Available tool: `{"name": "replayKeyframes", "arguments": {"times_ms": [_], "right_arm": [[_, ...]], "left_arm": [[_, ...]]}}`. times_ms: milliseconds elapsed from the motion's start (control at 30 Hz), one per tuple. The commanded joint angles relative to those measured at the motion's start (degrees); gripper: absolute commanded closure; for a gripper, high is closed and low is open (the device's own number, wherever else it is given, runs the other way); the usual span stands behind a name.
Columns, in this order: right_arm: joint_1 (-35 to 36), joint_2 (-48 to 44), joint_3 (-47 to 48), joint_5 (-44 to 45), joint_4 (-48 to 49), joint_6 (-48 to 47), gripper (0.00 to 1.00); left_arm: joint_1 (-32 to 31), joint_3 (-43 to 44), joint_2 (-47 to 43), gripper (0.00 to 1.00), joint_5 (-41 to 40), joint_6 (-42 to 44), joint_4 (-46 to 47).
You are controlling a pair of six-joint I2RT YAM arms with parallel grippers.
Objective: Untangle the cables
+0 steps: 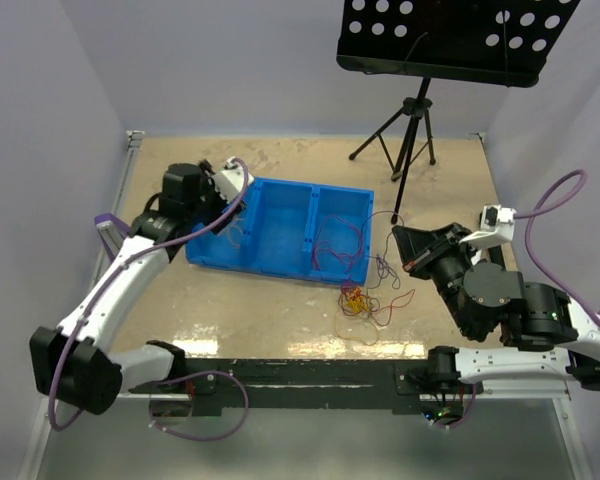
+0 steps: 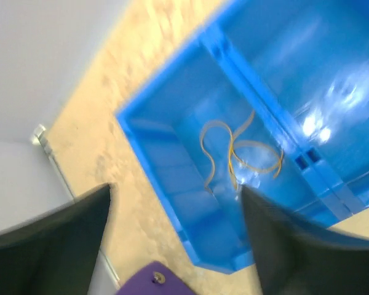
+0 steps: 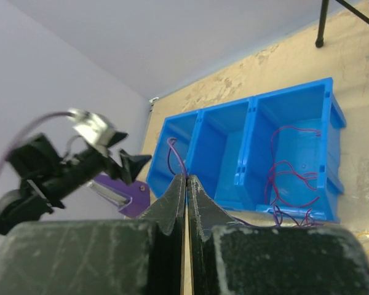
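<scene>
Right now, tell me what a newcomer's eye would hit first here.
The blue plastic three-compartment bin at the centre of the tan table stands out first, with a curly yellow wire in its left end compartment under the open left gripper. Next comes the loose tangle of red and orange wires in front of the bin's right end, near the shut right gripper.

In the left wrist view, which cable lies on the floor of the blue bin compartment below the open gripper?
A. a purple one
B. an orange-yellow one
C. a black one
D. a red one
B: the orange-yellow cable lies curled on the floor of an end compartment of the blue bin, under the left gripper. No cable of another colour shows in that compartment.
</scene>
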Motion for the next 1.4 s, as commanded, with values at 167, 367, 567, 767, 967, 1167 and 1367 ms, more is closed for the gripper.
{"name": "replayKeyframes", "arguments": {"times_ms": [167,367,567,767,967,1167,1367], "right_arm": [[0.2,5.7,5.0,-9.7,17.6,-17.6,1.0],[0.1,15.1,17.0,-17.8,24.3,-24.6,1.0],[0.1,21.5,24.7,-25.3,28.4,-26.8,1.0],[0.2,19.1,20.2,-24.1,30.2,-24.5,1.0],[0.1,10.4,8.6,-13.8,19.5,-12.7,1.0],[0.1,0.7,-5.7,-13.5,-0.6,11.2,1.0],[0.1,-2.2,-9.8,-16.0,-10.1,20.7,1.0]], "left_arm": [[0.4,12.6,-13.4,0.01,32.8,-9.5,-8.8],[0.3,1.8,-14.3,0.0,57.5,-6.6,-9.8],[0.2,-4.3,-16.1,0.0,55.7,5.2,-14.5],[0.0,-7.9,-16.5,0.0,59.5,6.9,-16.7],[-4.5,-11.3,-14.0,0.05,58.3,10.2,-17.6],[-11.6,-9.6,-7.5,0.22,51.1,9.5,-16.0],[-20.5,-6.5,2.7,0.28,43.0,9.2,-16.1]]}}
